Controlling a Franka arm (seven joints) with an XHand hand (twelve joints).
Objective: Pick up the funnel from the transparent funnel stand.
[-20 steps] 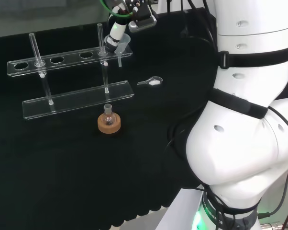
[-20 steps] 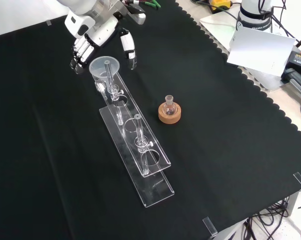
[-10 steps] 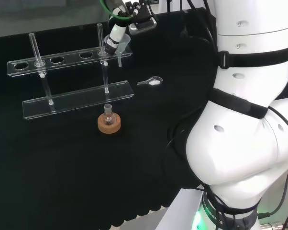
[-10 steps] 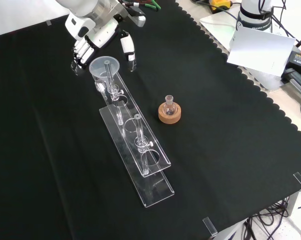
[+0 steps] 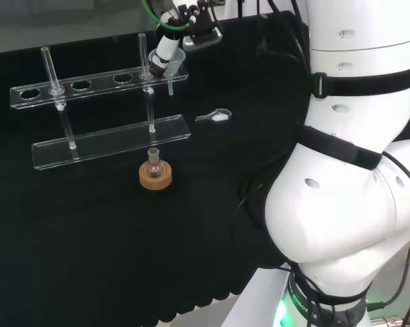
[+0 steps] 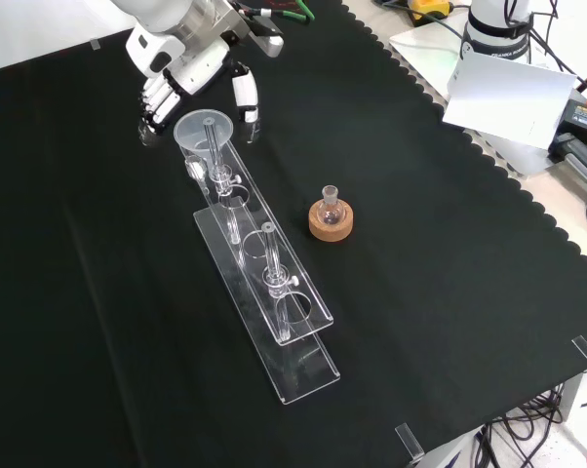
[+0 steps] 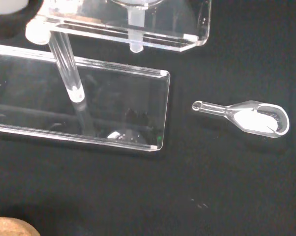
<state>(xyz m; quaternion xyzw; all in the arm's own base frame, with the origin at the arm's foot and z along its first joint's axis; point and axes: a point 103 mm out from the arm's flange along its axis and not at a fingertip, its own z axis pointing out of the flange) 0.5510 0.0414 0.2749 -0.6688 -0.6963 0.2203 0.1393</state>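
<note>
Black cloth (image 6: 450, 244) covers most of the bench. On it the clear funnel (image 6: 204, 134) sits in the end hole of the transparent funnel stand (image 6: 264, 283), at the stand's upper end in the front view and its right end in the head view. Its long axis is vertical: the wide mouth faces up and the narrow stem (image 7: 135, 34) points straight down through the upper shelf, ending above the base plate. The stand's own long axis runs diagonally from upper left to lower right in the front view, with two upright rods joining shelf and base.

My hand (image 6: 191, 63) hangs just beyond the funnel. My fingers (image 6: 155, 102) are curled down on one side of the rim and my thumb (image 6: 245, 97) reaches down on the other; they bracket the funnel, and I cannot tell whether either touches it.

Near the stand's middle, a small round flask (image 6: 330, 208) stands upright on a cork ring (image 6: 331, 224). A small clear scoop (image 7: 246, 117) holding white powder lies flat on the cloth, near the stand's funnel end.
</note>
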